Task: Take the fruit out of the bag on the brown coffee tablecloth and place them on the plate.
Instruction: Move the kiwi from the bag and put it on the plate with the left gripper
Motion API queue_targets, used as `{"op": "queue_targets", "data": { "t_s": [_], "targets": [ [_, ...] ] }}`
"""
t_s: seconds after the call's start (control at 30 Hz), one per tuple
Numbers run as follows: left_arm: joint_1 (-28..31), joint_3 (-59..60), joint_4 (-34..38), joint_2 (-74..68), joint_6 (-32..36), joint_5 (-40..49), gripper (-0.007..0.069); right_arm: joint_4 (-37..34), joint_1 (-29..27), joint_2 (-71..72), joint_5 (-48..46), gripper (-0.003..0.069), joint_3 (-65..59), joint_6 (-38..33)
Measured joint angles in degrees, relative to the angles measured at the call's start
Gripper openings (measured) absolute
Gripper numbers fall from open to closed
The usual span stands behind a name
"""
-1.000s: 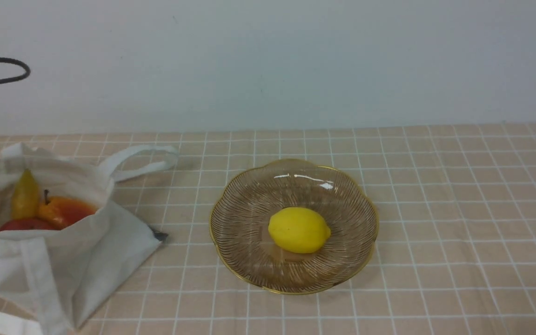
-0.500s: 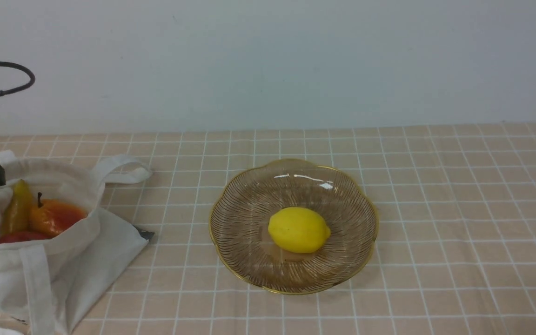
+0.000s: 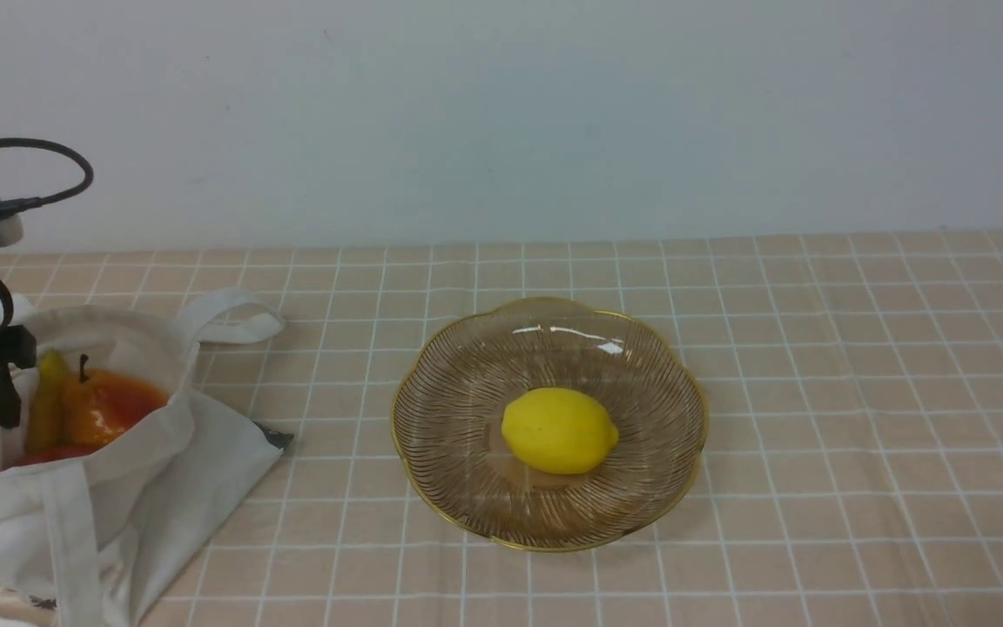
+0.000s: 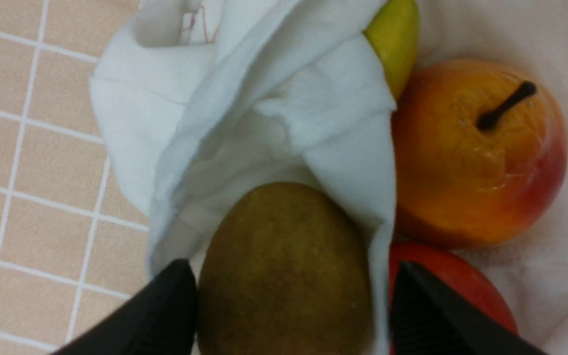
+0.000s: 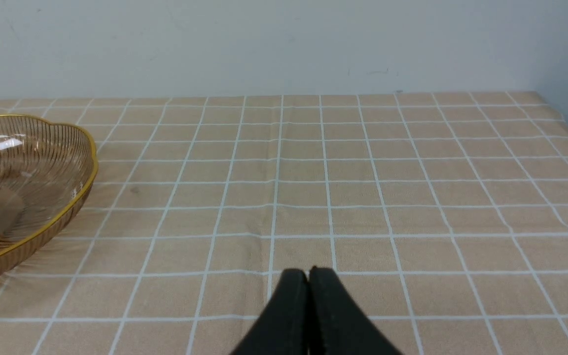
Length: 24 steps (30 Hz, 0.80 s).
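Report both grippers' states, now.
Left gripper: closed on the olive-brown oval kiwi, apparently gripping it.
Right gripper: closed, holding nothing.

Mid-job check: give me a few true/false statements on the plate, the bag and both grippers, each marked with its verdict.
1. The lemon lies on the plate. True.
2. The left gripper is empty. False: the kiwi sits between its fingers, with a fold of the bag against one side.
3. The right gripper is shut and holds nothing. True.
4. The pear is on the plate. False: it is in the bag, next to a red fruit.
5. The plate holds two fruits. False: only the lemon.
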<state>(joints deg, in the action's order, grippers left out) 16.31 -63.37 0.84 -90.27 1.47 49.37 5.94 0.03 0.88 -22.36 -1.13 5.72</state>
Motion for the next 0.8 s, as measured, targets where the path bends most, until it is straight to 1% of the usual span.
{"op": "queue_targets", "data": {
  "t_s": [0.1,0.3,0.53,0.6,0.8],
  "targets": [
    [0.0,0.0,-0.01,0.0,0.27,0.34,0.0508,0.0,0.0,0.0,0.0,-0.0014,0.0,0.0],
    [0.0,-0.55,-0.23,0.0,0.21,1.59,0.051,0.0,0.0,0.0,0.0,-0.0014,0.0,0.0],
    [0.0,-2.57,-0.43,0.0,-1.86,3.58,0.0505,0.0,0.0,0.0,0.0,-0.0014,0.0,0.0],
    [0.0,-2.67,-0.84,-0.14,-1.92,4.24,0.0484,0.0,0.0,0.0,0.0,-0.0014,0.0,0.0],
    [0.0,-2.67,-2.1,-1.86,-1.92,4.41,0.0375,0.0,0.0,0.0,0.0,-0.0014,0.0,0.0]
  ]
}}
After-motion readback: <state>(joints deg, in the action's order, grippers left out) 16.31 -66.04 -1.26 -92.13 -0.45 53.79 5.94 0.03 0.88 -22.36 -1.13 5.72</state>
